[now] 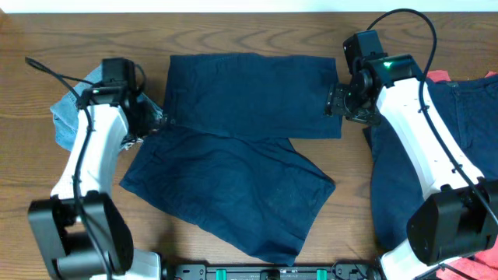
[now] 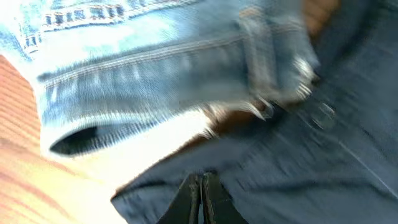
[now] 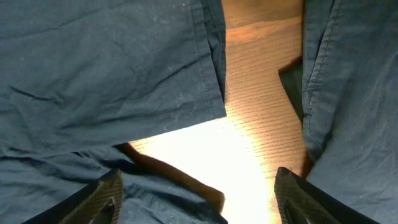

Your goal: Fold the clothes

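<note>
Dark navy shorts (image 1: 241, 148) lie spread on the wooden table, one leg toward the back and one toward the front. My left gripper (image 1: 158, 124) is at the shorts' left edge. In the left wrist view its fingers (image 2: 202, 186) are pressed together above the navy cloth (image 2: 298, 168). My right gripper (image 1: 336, 103) is open at the right end of the back leg. In the right wrist view its fingers (image 3: 199, 199) straddle the hem of the shorts (image 3: 112, 68) and bare table, holding nothing.
Light blue denim (image 1: 66, 117) lies bunched at the left behind my left arm and also shows in the left wrist view (image 2: 155, 68). Another dark navy garment (image 1: 397, 171) and a red one (image 1: 443, 75) lie at the right edge.
</note>
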